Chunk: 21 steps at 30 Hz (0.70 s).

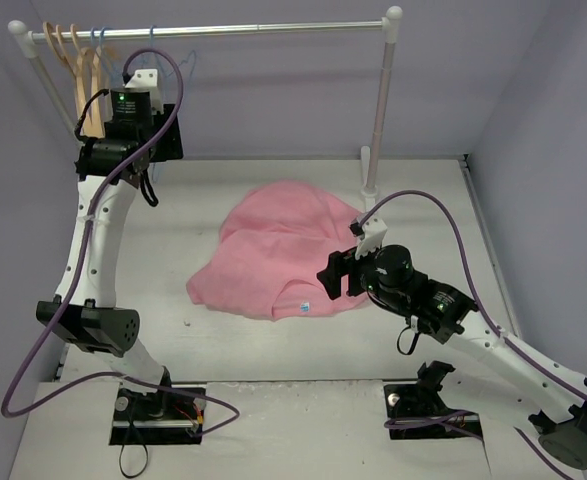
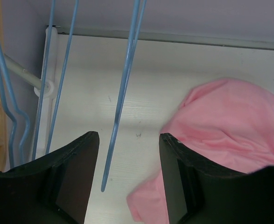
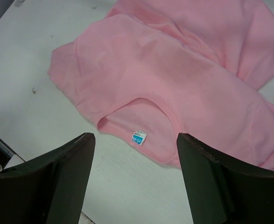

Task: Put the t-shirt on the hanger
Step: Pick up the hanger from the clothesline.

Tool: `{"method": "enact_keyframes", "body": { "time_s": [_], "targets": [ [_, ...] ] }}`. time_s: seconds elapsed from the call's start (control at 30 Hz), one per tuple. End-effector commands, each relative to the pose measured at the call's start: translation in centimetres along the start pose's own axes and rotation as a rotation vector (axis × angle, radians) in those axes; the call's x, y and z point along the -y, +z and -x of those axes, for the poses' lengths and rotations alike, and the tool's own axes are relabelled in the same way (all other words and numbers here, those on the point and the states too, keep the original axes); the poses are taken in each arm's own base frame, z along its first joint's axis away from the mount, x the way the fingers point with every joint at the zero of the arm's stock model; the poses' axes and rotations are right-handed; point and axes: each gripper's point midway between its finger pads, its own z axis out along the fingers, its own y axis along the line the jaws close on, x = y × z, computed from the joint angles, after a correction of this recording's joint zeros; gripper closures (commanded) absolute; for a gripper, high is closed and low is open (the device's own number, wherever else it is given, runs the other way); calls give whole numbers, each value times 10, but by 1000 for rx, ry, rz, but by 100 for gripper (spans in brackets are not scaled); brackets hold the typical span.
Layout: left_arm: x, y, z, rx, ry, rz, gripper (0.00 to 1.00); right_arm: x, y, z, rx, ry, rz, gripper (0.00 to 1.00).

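Broadly, the white surface [image 1: 273, 345] fills the top view, with a garment rail [image 1: 273, 28] across its upper edge and both arms rising from the bottom of the frame.

The t-shirt [image 1: 273, 255] lies rumpled at the centre of the surface, well apart from the rail. Its neck opening faces the bottom of the frame and its body spreads toward the upper left. Judge the right arm the nearer one to it.

The right end effector [image 3: 134, 140] hovers over that neck opening with its fingers wide apart and nothing held. In its wrist view the collar sits between the two fingers.

The left end effector [image 2: 127, 140] is raised at the upper left of the top view, by the rail. It stands part open and holds nothing.

The hanger [image 2: 113, 135], a thin light-blue wire, hangs between the left fingers and appears to touch neither. Its visible arm runs from the top of the wrist view down toward the lower left, so you will most likely close across that line. More blue wire hangers [image 2: 57, 70] hang at the left of that view, and tan wooden hangers [image 1: 83, 70] hang at the rail's left end.

A small white label [image 3: 138, 136] sits inside the collar. It carries blue print too small to read, and no other writing shows on the shirt.
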Motion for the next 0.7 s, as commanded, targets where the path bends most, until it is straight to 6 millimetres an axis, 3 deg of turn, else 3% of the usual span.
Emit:
{"method": "enact_keyframes", "body": {
  "time_s": [0.0, 0.23, 0.63, 0.67],
  "targets": [
    [2, 3, 18, 73, 20, -9, 46, -9, -3, 20, 75, -1, 39, 28],
    [-4, 19, 20, 75, 46, 35, 48, -12, -6, 22, 96, 4, 59, 28],
    [-4, 29, 25, 95, 72, 44, 83, -11, 0, 14, 70, 11, 54, 28],
    [-4, 29, 26, 95, 72, 45, 91, -11, 0, 14, 68, 13, 54, 28]
  ]
}}
